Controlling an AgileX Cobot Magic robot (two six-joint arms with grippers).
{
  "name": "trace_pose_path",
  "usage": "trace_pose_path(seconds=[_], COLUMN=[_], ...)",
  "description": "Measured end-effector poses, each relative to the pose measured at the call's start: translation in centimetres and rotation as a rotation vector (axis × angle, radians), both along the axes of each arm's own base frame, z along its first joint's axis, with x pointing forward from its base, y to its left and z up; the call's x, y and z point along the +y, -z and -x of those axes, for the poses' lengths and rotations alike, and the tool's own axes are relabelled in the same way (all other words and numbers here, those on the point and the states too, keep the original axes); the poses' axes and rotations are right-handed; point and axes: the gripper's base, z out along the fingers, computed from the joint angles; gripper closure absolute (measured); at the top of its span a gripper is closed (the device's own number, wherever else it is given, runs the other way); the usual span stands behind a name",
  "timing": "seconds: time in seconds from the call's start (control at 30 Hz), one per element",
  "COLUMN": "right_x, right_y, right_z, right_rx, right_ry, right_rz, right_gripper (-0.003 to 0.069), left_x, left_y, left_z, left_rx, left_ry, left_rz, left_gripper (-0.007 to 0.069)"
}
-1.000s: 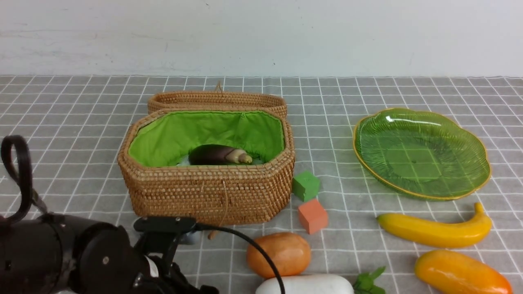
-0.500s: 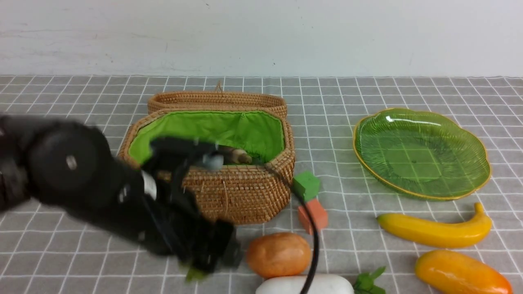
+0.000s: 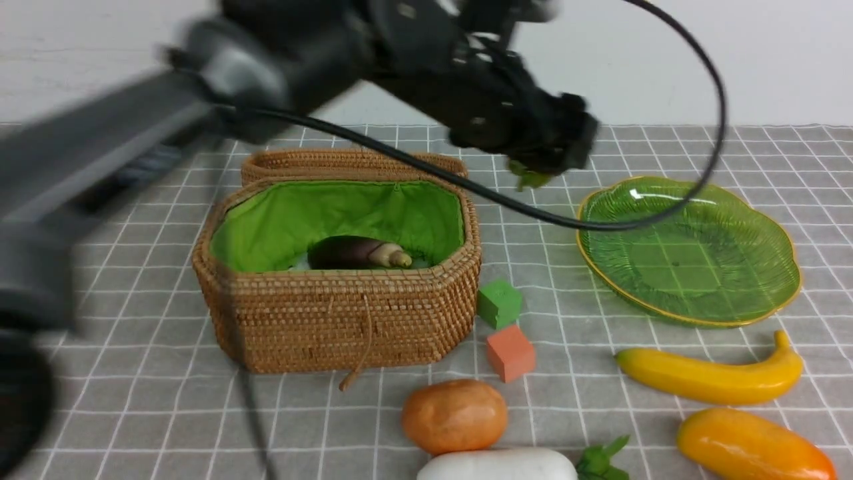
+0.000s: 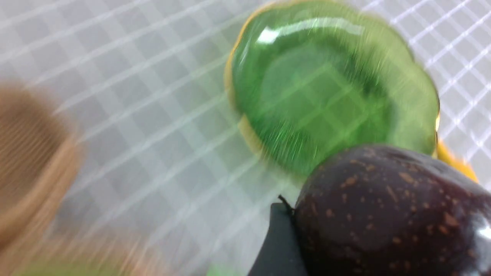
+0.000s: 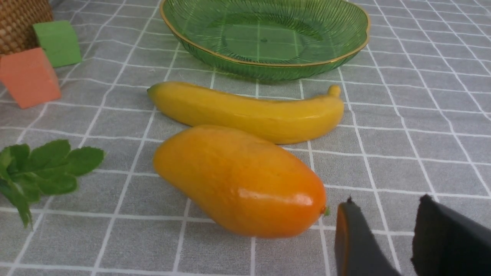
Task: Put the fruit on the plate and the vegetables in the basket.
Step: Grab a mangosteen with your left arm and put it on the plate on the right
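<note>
Step in hand, as judged: carrying the first fruit to the plate (image 3: pixel 686 257).

- Left hand (image 3: pixel 541 168) is up in the air just off the plate's basket-side rim, blurred with speed. It is clamped on the mangosteen (image 4: pixel 387 214); the left wrist view shows the dark skin pressed against one finger (image 4: pixel 280 245), with the plate beyond it.
- Right hand (image 5: pixel 385 214) sits low on the near side of the plate, by the mango (image 5: pixel 239 180). Its jaws are part open, with nothing between them.
- The plate holds nothing yet. The banana (image 3: pixel 713 377) lies on the bench just in front of the plate.

To do it well, the arm should probably slow before reaching the plate's middle. It should come down close to the glass and only then let go. A round fruit dropped from height would likely roll over the shallow rim.

Against the earlier frames:
- The left arm was low, on the far side of the basket (image 3: pixel 346 320) from the plate. It then crossed in front of the basket and is now high beside the plate.
- The eggplant (image 3: pixel 353 253) is in the basket as before.
- The potato (image 3: pixel 454 415), banana and mango have not shifted.
</note>
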Motion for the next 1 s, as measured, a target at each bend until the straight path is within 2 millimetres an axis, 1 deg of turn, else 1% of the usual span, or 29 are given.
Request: trace_pose_path(seconds=[0.03, 0.07, 0.1, 0.13, 0.17, 0.2, 0.23, 0.27, 0.37, 0.43, 0.47, 0.53, 0.63, 0.77, 1.0], right_x=[0.0, 0.0, 0.0, 0.0, 0.0, 0.0, 0.0, 0.0, 0.0, 0.0, 0.0, 0.0, 0.0, 0.0, 0.0], right_y=[0.0, 0.0, 0.0, 0.0, 0.0, 0.0, 0.0, 0.0, 0.0, 0.0, 0.0, 0.0, 0.0, 0.0, 0.0], right_z=[0.0, 0.0, 0.0, 0.0, 0.0, 0.0, 0.0, 0.0, 0.0, 0.0, 0.0, 0.0, 0.0, 0.0, 0.0], right_rx=[0.000, 0.000, 0.000, 0.000, 0.000, 0.000, 0.000, 0.000, 0.000, 0.000, 0.000, 0.000, 0.000, 0.000, 0.000], right_ry=[0.000, 0.000, 0.000, 0.000, 0.000, 0.000, 0.000, 0.000, 0.000, 0.000, 0.000, 0.000, 0.000, 0.000, 0.000], right_rz=[0.000, 0.000, 0.000, 0.000, 0.000, 0.000, 0.000, 0.000, 0.000, 0.000, 0.000, 0.000, 0.000, 0.000, 0.000], right_gripper=[0.0417, 0.0417, 0.0417, 0.0417, 0.0417, 0.0417, 0.0417, 0.0417, 0.0417, 0.0417, 0.0417, 0.0417, 0.0417, 0.0417, 0.0417], left_x=[-1.5, -1.8, -4.1, -4.4, -5.5, -6.9, -8.0, -8.1, -9.3, -9.5, -9.6, -9.7, -9.8, -9.7, -9.6], left_y=[0.9, 0.6, 2.2, 2.4, 3.9, 5.0, 6.7, 6.5, 9.5, 10.4, 11.2, 12.2, 12.7, 12.7, 12.9], left_z=[-0.6, -0.7, -1.4, -1.3, -1.6, -1.8, -2.0, -2.0, -2.6, -2.8, -2.9, -3.1, -3.1, -3.0, -2.9], left_rx=[-0.010, -0.026, -0.040, -0.042, -0.038, -0.053, -0.056, -0.060, -0.061, -0.053, -0.043, -0.029, -0.014, -0.006, 0.005], left_ry=[0.016, 0.020, 0.045, 0.051, 0.062, 0.078, 0.084, 0.086, 0.075, 0.069, 0.065, 0.062, 0.064, 0.068, 0.078], left_rz=[0.005, 0.015, 0.020, 0.020, 0.016, 0.029, 0.034, 0.037, 0.066, 0.076, 0.083, 0.077, 0.069, 0.065, 0.029], left_gripper=[0.0067, 0.0067, 0.0067, 0.0067, 0.0067, 0.0067, 0.0067, 0.0067, 0.0067, 0.0067, 0.0067, 0.0065, 0.0048, 0.0032, 0.0032])
